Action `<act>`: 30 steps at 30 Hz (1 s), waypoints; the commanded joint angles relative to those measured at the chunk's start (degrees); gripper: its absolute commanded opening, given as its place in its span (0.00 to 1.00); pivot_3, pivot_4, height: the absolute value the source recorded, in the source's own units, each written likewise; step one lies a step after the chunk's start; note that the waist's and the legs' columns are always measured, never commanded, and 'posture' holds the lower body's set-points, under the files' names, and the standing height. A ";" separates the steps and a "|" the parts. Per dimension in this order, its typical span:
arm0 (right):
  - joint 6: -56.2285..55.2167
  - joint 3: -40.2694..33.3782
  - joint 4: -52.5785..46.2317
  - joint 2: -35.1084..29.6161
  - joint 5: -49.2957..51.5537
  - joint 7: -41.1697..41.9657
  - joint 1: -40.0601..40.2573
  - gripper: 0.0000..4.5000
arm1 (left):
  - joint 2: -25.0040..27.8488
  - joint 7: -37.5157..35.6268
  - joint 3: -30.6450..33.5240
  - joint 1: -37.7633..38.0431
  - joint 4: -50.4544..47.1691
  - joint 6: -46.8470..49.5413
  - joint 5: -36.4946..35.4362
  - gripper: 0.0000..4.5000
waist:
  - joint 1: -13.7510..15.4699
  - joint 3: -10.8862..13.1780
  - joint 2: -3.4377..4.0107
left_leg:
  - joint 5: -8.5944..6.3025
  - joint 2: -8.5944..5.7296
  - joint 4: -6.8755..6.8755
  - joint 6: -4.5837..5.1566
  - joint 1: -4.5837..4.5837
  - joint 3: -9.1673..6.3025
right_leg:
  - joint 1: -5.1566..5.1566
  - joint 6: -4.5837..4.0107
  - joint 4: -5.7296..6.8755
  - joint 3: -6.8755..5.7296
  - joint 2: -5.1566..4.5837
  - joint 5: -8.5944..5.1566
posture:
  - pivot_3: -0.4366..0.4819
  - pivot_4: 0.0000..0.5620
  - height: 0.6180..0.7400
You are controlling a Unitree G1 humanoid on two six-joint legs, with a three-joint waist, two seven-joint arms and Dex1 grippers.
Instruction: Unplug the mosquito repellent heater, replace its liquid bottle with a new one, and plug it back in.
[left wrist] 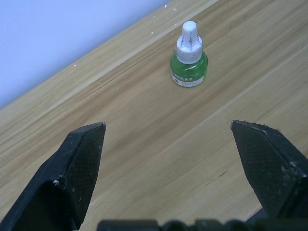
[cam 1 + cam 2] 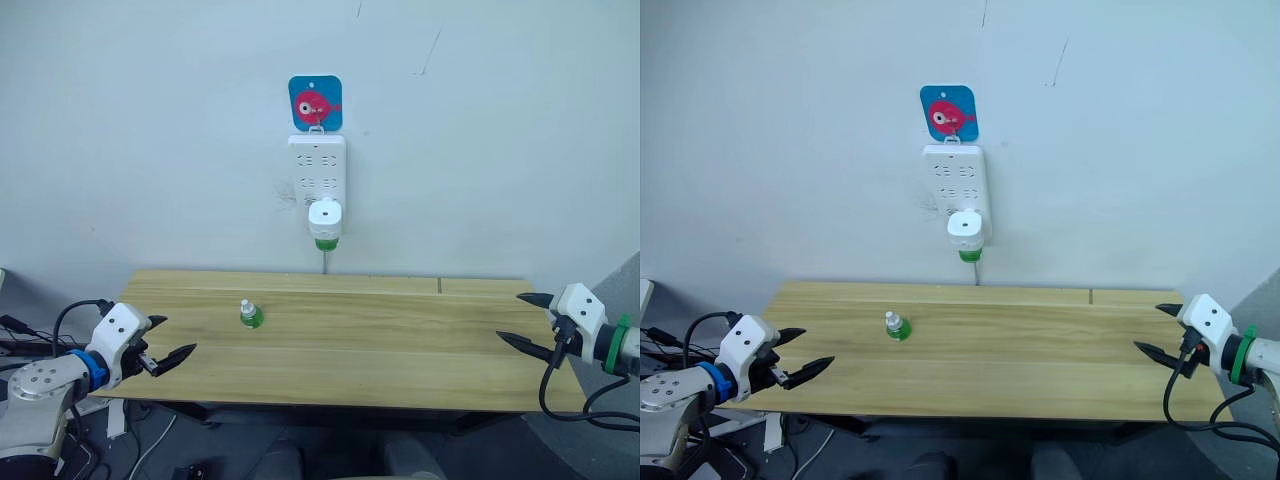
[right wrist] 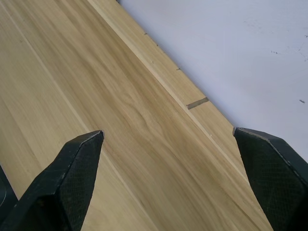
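The left gripper (image 2: 172,338), fingers apart, hovers at the table's (image 2: 400,350) left edge. The spare bottle (image 2: 250,314) stands alone on open wood. The mosquito repellent heater (image 2: 325,222) sits plugged into the wall power strip (image 2: 317,170). The right gripper (image 2: 522,318), fingers spread, hangs over the right edge.

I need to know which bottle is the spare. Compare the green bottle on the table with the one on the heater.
The bottle on the table stands free and upright, white cap exposed; the bottle in the mosquito repellent heater hangs beneath the heater, its top hidden inside. The first rests on the wooden table; the second is up on the wall's power strip. Both are green.
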 commanded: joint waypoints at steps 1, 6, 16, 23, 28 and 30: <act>-0.74 -0.38 -0.64 -0.48 -0.04 0.44 -0.59 1.00 | 0.66 -0.21 1.88 -0.20 -0.69 -1.27 -1.04 1.00 | 0.00 0.00 0.00 | 0.00 0.00 0.00 0.00 0.00 0.00 | 0.00 0.00 0.00 0.00 0.00 0.00 | 0.49 0.14 0.97; -1.41 -0.44 -0.72 -0.23 -0.15 0.23 -0.07 1.00 | 0.85 -1.30 2.05 -0.33 -0.70 -0.82 -1.90 1.00 | 0.00 0.00 0.00 | 0.00 0.00 0.00 0.00 0.00 0.00 | 0.00 0.00 0.00 0.00 0.00 0.00 | 0.49 0.14 0.97; -1.36 -0.37 -1.50 -0.16 -0.22 -0.03 0.49 1.00 | 1.00 -4.75 2.18 -0.50 -0.71 -3.84 -3.40 1.00 | -0.03 0.00 0.00 | 0.00 0.00 0.00 0.00 0.01 0.03 | -0.01 -0.01 0.00 0.03 0.00 0.00 | 0.49 0.14 0.97; -1.36 -0.15 -1.66 0.04 -0.26 -0.13 0.60 1.00 | 1.51 -5.57 3.69 -2.42 1.61 -0.19 -5.61 1.00 | -0.03 0.00 0.00 | 0.00 0.00 0.00 0.00 0.01 0.04 | -0.01 0.00 0.00 0.04 0.00 0.00 | 0.48 0.14 0.97; -1.77 0.05 -1.54 0.36 -0.34 -0.25 0.78 1.00 | 1.61 -6.68 4.74 -2.53 1.95 0.59 -6.89 1.00 | -0.13 0.01 -0.01 | -0.01 0.00 0.00 0.01 0.00 0.06 | -0.02 0.03 0.00 0.06 0.01 0.02 | 0.48 0.15 0.97; -2.14 0.08 -1.26 0.57 -0.44 -0.28 0.76 1.00 | 1.21 -5.41 5.40 -2.67 1.78 0.30 -6.59 1.00 | -0.11 0.01 0.00 | -0.01 0.00 0.00 0.01 0.00 0.07 | -0.02 0.03 0.00 0.07 0.01 0.02 | 0.48 0.14 0.97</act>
